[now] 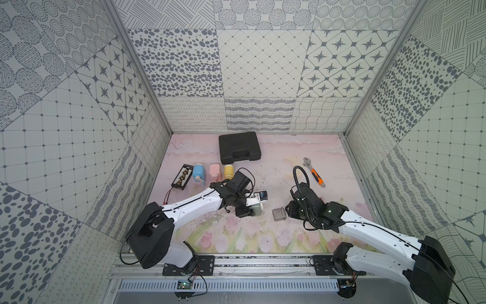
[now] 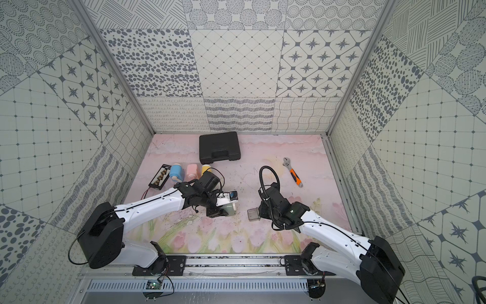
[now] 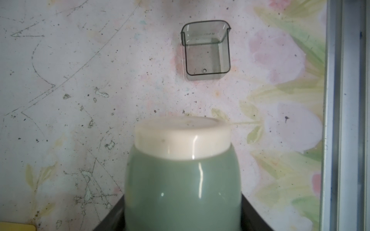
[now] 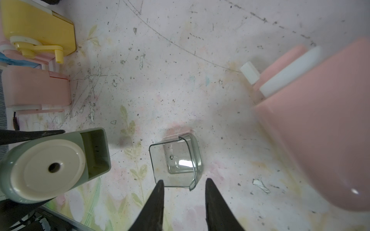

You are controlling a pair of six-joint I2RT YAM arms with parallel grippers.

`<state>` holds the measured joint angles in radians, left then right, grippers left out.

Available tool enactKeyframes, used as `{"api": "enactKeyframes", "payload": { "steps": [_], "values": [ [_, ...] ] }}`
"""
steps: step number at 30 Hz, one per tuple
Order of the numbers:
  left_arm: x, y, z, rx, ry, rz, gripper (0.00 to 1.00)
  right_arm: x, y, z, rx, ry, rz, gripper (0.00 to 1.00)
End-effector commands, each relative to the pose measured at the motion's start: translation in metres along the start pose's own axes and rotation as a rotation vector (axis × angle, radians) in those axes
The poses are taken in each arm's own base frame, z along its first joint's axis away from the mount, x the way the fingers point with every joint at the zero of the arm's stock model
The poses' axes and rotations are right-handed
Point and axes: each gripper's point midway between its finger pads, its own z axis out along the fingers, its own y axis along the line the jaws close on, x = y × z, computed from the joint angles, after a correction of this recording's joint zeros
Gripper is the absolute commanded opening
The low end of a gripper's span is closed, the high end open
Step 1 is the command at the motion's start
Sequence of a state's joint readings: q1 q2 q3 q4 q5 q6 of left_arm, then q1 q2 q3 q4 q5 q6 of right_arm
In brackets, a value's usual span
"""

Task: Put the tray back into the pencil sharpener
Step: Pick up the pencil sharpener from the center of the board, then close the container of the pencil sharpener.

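Observation:
A green pencil sharpener (image 1: pixel 257 208) (image 2: pixel 229 209) with a cream front is held up over the table's middle, and my left gripper (image 1: pixel 246 210) (image 3: pixel 182 222) is shut on its body (image 3: pixel 182 180). In the right wrist view the sharpener (image 4: pixel 50 166) shows an empty slot (image 4: pixel 94 152) facing the tray. The clear grey tray (image 1: pixel 279 214) (image 2: pixel 253 214) (image 3: pixel 206 50) (image 4: pixel 176 160) lies on the mat a short way to its right. My right gripper (image 1: pixel 288 210) (image 4: pixel 184 181) is open above the table just right of the tray, the fingertips still short of it, nothing between the fingers.
Blue (image 1: pixel 199 172), pink (image 1: pixel 215 171) and yellow (image 1: pixel 228 170) sharpeners stand in a row at the back left beside a black board (image 1: pixel 182 179). A black case (image 1: pixel 239 147) lies at the back, a wrench (image 1: pixel 314 172) at the right. A blurred pink object (image 4: pixel 320 130) sits close to my right wrist.

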<state>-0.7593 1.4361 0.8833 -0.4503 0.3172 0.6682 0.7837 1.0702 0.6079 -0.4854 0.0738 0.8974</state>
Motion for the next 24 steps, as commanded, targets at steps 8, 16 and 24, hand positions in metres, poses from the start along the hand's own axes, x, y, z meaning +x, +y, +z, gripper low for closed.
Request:
{"api": "enactKeyframes", "payload": {
  "steps": [8,16,24],
  "values": [
    [-0.015,-0.001,0.004,0.001,-0.065,0.062,0.37,-0.014,0.029,0.004,-0.092,-0.018,0.026,0.36],
    [-0.013,-0.005,0.01,0.05,-0.044,0.02,0.39,-0.013,0.022,-0.001,-0.078,-0.027,0.027,0.37],
    [-0.012,-0.005,0.021,0.078,-0.036,-0.013,0.41,-0.011,0.019,-0.004,-0.076,-0.033,0.023,0.36]
  ]
}}
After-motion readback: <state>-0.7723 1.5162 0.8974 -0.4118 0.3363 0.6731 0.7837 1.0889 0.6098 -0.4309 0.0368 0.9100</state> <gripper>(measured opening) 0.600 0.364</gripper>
